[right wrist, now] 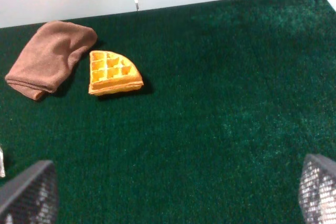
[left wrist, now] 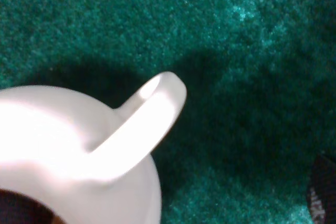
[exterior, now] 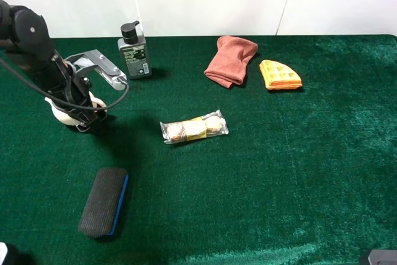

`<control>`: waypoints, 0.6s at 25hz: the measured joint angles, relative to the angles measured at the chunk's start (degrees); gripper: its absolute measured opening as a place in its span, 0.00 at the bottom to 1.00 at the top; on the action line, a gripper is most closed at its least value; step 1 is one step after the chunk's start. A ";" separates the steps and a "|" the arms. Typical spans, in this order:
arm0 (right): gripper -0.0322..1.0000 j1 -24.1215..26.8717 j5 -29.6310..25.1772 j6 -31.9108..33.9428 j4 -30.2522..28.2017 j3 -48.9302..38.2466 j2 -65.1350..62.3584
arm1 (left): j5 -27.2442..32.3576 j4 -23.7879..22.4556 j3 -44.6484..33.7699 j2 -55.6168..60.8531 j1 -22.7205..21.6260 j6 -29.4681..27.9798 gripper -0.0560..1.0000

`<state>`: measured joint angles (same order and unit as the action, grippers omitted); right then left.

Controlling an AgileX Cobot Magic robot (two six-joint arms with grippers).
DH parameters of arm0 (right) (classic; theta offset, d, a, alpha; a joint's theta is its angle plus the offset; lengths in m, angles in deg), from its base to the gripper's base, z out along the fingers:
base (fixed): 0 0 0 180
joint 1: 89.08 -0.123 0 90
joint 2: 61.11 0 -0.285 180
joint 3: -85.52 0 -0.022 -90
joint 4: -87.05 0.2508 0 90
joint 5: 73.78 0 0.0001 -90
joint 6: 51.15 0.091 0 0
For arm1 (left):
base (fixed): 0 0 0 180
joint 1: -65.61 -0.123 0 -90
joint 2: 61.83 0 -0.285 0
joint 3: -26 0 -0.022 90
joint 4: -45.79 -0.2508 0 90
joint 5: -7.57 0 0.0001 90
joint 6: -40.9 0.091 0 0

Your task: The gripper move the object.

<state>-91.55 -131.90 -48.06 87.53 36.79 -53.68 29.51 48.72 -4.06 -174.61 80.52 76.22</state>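
Left wrist shows glossy, rounded cream teapot (left wrist: 79,145) against fuzzy green cloth (left wrist: 236,51).

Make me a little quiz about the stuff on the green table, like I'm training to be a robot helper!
1. True or false: the waffle piece lies next to the brown cloth.
2. Which thing is the left gripper at? A) the white teapot B) the snack packet C) the black eraser
3. Fill the gap: the right gripper has its jaws ____.
Key: 1 true; 2 A; 3 open.
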 joint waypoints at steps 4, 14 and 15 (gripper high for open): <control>0.70 0.00 0.00 0.00 0.00 0.00 0.00 | 0.78 -1.04 0.00 -0.36 0.00 0.00 0.82; 0.70 0.00 0.05 0.00 0.00 0.00 0.00 | 1.49 -2.45 0.00 -0.36 0.00 0.00 0.43; 0.70 0.00 0.05 0.00 0.00 0.00 0.00 | 1.49 -2.45 0.00 -0.36 0.00 0.00 0.40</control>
<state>-91.55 -131.85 -48.06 87.53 36.79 -53.68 31.01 46.27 -4.06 -174.97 80.52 76.22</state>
